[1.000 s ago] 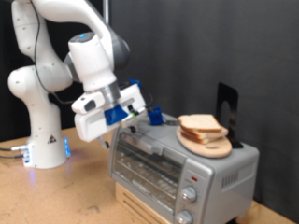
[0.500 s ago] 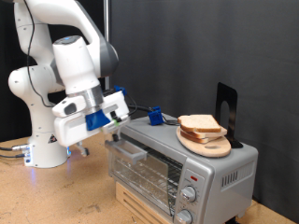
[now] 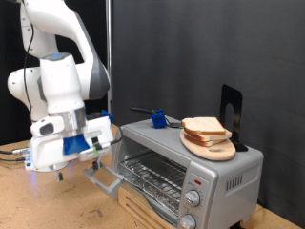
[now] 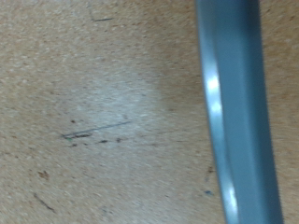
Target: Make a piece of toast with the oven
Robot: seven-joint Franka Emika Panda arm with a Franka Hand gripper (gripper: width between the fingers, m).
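Note:
The silver toaster oven (image 3: 221,176) stands at the exterior view's right with its glass door (image 3: 107,177) folded down and open, showing the wire rack (image 3: 150,173) inside. Several bread slices (image 3: 204,128) are stacked on a round wooden board (image 3: 219,151) on the oven's top. My gripper (image 3: 76,166) hangs at the exterior view's left, just beyond the door's outer edge, well above the table. The wrist view shows only the brown table and a grey-blue bar (image 4: 234,112), likely the door's handle. No fingers show there.
A blue object with a dark handle (image 3: 158,119) and a black stand (image 3: 230,109) sit on the oven top. Two round knobs (image 3: 194,198) are on the oven's front. The oven rests on a wooden box (image 3: 143,212). The robot base (image 3: 43,153) stands at the left.
The arm has swung down and to the exterior view's left, away from the oven top. The oven door has gone from shut to folded down and open.

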